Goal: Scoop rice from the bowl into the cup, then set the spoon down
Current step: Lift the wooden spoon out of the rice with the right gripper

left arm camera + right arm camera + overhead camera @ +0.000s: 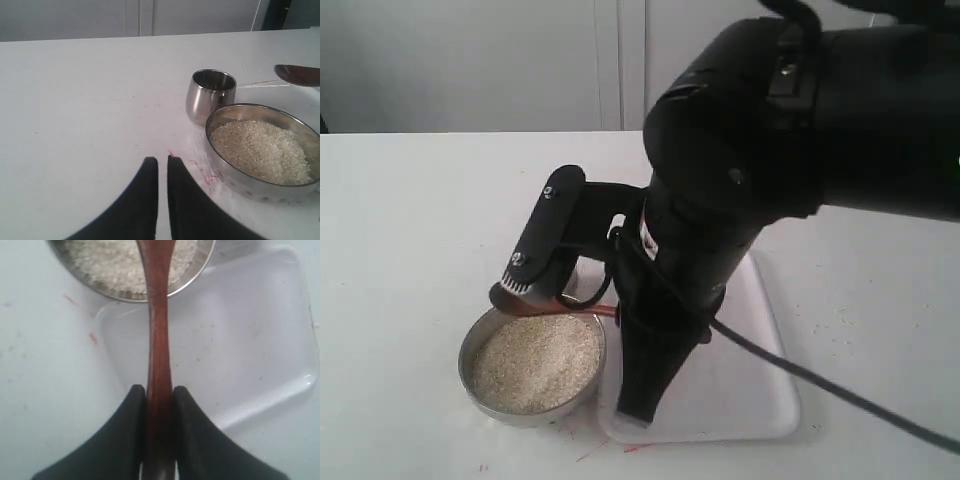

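Note:
My right gripper [159,390] is shut on the end of the spoon's handle. The dark reddish-brown wooden spoon [157,335] reaches out over the steel bowl [201,269], and its scoop [297,75] hangs just above the bowl's rim. Off-white rice [257,150] fills the bowl [470,350]. The small steel cup [210,96] stands upright beside the bowl; in the exterior view it is hidden behind the right arm [720,200]. My left gripper [162,160] hovers over bare table near the bowl, fingers almost touching, holding nothing.
A white tray [750,400] lies next to the bowl, under the right arm and the spoon handle. A black cable [820,385] crosses it. Red marks [200,167] dot the white table by the bowl.

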`<act>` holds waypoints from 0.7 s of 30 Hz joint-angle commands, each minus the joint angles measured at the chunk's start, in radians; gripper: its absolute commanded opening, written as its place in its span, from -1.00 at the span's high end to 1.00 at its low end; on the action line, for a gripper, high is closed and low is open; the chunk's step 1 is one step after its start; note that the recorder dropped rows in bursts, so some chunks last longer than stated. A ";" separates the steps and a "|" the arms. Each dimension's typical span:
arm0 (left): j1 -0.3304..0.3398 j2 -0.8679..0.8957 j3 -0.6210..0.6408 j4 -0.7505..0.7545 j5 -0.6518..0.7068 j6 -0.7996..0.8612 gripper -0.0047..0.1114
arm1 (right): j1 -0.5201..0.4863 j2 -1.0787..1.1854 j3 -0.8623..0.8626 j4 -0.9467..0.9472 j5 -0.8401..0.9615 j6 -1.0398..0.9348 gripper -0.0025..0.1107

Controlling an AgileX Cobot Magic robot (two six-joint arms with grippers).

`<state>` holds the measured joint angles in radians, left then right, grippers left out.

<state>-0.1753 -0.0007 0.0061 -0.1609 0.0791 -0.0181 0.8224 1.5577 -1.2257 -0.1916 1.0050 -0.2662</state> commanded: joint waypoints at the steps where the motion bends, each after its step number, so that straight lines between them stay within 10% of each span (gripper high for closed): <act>1: -0.009 0.001 -0.006 -0.010 -0.003 0.000 0.67 | 0.152 -0.061 -0.008 -0.116 0.115 0.214 0.96; 10: -0.009 0.001 -0.006 -0.010 -0.003 0.000 0.67 | 0.411 -0.044 0.019 -0.538 0.216 0.562 0.96; 21: -0.009 0.001 -0.006 -0.010 -0.003 0.000 0.67 | 0.430 0.131 0.167 -0.948 0.216 0.559 0.96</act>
<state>-0.1753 -0.0007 0.0061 -0.1609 0.0791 -0.0181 1.2542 1.6522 -1.0920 -1.0253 1.2175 0.2855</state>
